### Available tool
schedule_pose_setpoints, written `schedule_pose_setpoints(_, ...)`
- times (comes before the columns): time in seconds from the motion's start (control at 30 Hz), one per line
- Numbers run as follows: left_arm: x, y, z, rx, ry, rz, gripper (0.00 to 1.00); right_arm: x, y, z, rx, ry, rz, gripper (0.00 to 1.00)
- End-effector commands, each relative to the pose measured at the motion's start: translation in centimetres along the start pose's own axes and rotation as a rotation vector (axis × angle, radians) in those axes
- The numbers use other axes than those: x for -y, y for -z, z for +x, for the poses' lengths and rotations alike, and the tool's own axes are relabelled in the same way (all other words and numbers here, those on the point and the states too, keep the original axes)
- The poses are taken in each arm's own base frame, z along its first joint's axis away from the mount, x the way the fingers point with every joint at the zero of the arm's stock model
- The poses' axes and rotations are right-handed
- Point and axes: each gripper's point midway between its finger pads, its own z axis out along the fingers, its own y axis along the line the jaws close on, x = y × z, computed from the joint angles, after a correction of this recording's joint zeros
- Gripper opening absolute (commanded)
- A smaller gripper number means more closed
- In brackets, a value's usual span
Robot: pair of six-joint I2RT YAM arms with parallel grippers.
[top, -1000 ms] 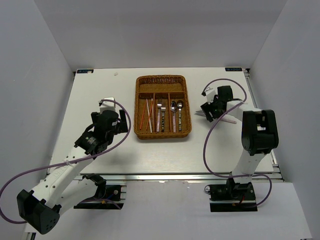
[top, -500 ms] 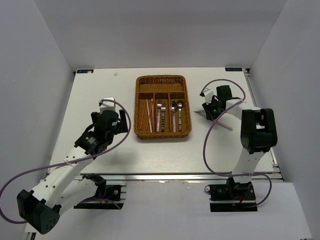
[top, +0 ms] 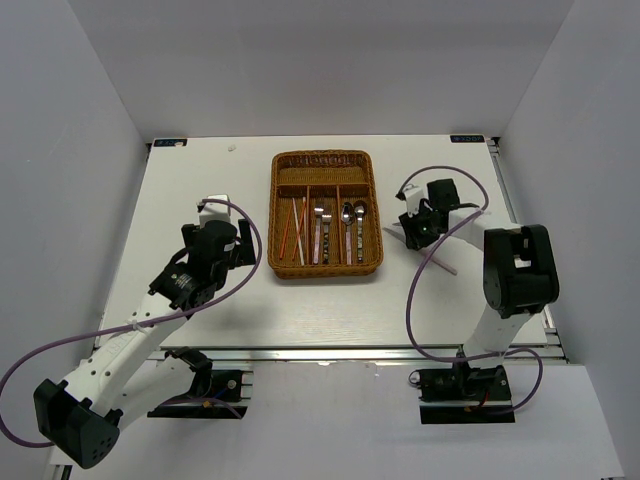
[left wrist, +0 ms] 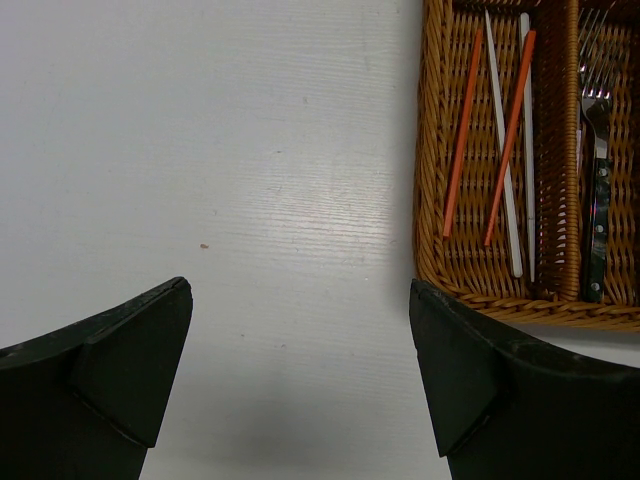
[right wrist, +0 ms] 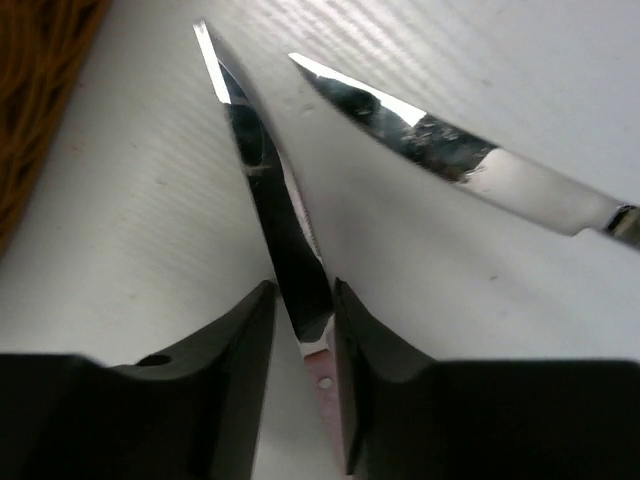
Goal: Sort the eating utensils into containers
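Observation:
My right gripper (top: 417, 230) (right wrist: 303, 300) is shut on a pink-handled knife (right wrist: 268, 200), right of the wicker tray (top: 273, 215). Its blade points forward between the fingers and its handle (top: 443, 263) trails toward the near right. A second knife (right wrist: 445, 140) lies on the table just beside it. The tray holds red and white chopsticks (top: 292, 222) (left wrist: 505, 140), forks (top: 320, 225) (left wrist: 597, 150) and spoons (top: 352, 215) in its long narrow compartments. My left gripper (top: 236, 250) (left wrist: 300, 300) stands open and holds nothing, over bare table left of the tray's near corner.
The tray's wide far compartment (top: 322, 164) runs across its back end. A purple cable (top: 415, 290) loops beside the right arm. White walls close in the table on three sides.
My right gripper has shut on the pink-handled knife and shifted slightly toward the tray; the handle has swung round with it. The left arm has not moved.

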Motion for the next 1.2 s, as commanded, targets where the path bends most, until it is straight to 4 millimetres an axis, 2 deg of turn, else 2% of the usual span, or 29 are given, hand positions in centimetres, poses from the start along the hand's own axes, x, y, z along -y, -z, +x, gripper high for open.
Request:
schedule_pose_setpoints(0.0,-0.6,0.3,-0.5,0.023,0.013,-0.017,0.98,-3.0,0.5,2.6,-0.083,-0.090,-0.051,0.41)
schedule_pose_setpoints(0.07,-0.6,0.4,-0.6,0.027,0.016,-0.019,0.98,-3.1,1.1,2.2,-0.063,-0.107,-0.037,0.44)
schedule_pose_setpoints(0.23,-0.7,0.3,-0.5,0.024,0.014,-0.023,0.98,-2.6,2.1,1.7,-0.040,-0.104,0.002,0.89)
schedule_pose_setpoints(0.43,-0.6,0.3,-0.4,0.022,0.013,-0.016,0.98,-1.6,3.4,3.6,-0.085,-0.076,0.094,0.89)
schedule_pose_setpoints(0.53,-0.4,0.4,-0.5,0.026,0.017,-0.001,0.98,-1.2,3.1,4.9,-0.100,-0.062,0.121,0.89)
schedule_pose_setpoints(0.63,-0.4,0.7,-0.7,0.037,0.024,0.009,0.98,-1.9,2.3,7.4,-0.214,-0.082,0.067,0.89)
schedule_pose_setpoints(0.73,-0.4,1.0,-1.0,0.052,0.034,0.015,0.98,-3.3,1.9,9.1,-0.242,-0.100,0.012,0.86)
schedule_pose_setpoints(0.87,-0.4,1.1,-1.1,0.055,0.035,0.019,0.98,-4.1,2.0,11.0,-0.292,-0.129,0.005,0.61)
schedule_pose_setpoints(0.97,-0.7,1.4,-1.4,0.070,0.046,0.015,0.98,-4.5,2.1,11.2,-0.302,-0.135,-0.005,0.47)
schedule_pose_setpoints(1.17,-1.0,1.8,-1.7,0.089,0.056,0.010,0.98,-5.3,2.2,11.4,-0.327,-0.086,0.009,0.33)
